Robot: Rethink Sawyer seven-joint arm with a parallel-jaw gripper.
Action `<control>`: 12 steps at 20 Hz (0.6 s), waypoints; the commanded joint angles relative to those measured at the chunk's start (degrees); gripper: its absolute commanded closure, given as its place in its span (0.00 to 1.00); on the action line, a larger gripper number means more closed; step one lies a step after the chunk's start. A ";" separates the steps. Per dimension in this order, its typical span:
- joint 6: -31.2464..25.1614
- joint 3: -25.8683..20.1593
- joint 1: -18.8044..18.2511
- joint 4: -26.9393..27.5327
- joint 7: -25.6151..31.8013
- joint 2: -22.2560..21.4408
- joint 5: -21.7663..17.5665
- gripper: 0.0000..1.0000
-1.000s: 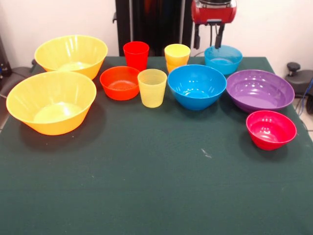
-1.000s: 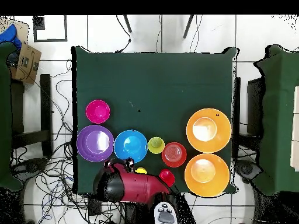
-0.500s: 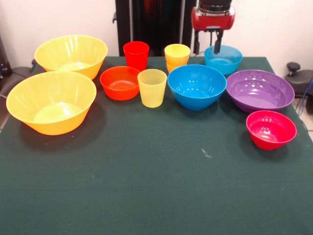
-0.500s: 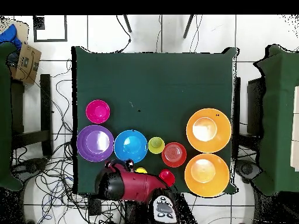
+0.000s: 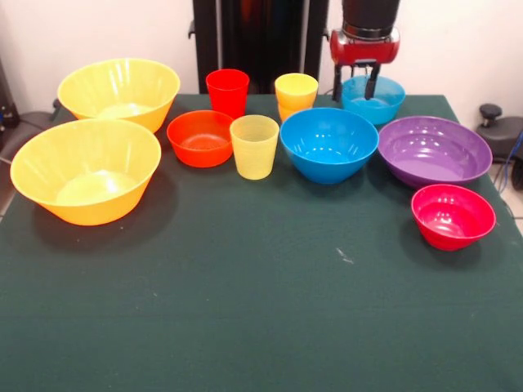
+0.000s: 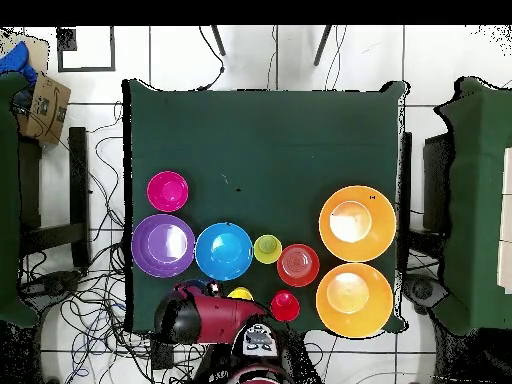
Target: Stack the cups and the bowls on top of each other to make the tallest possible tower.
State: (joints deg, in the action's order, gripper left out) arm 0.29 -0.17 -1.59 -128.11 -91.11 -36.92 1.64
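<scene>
My gripper (image 5: 355, 85) is open at the table's far side, its fingers hanging at the left rim of the small light blue bowl (image 5: 377, 100). In the overhead view the arm (image 6: 205, 315) hides that bowl. Along the row stand the red cup (image 5: 227, 91), the orange-yellow cup (image 5: 296, 92), the pale yellow cup (image 5: 254, 146), the orange-red bowl (image 5: 200, 138), the medium blue bowl (image 5: 328, 144), the purple bowl (image 5: 434, 151) and the pink-red bowl (image 5: 453, 216). Two large yellow bowls (image 5: 119, 91) (image 5: 86, 171) sit at the left. The orange-yellow cup is stacked in another cup.
The green table (image 5: 245, 310) reaches toward the camera in front of the row. The robot's black pedestal (image 5: 253, 41) stands behind the cups. In the overhead view, cables lie on the floor (image 6: 100, 180) beside the table.
The gripper has come down and a little to the right, from above the light blue bowl to its rim. The cups and bowls have not moved.
</scene>
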 commanded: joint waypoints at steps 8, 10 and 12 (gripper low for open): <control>7.60 -3.52 2.50 4.82 -12.85 7.10 -0.16 0.00; 8.88 -3.59 2.00 6.68 -12.50 9.05 -1.01 0.00; 9.81 -4.91 0.06 8.56 -11.88 11.29 -2.43 0.00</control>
State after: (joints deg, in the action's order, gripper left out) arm 5.24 -0.26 -0.09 -127.52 -95.30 -30.95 1.30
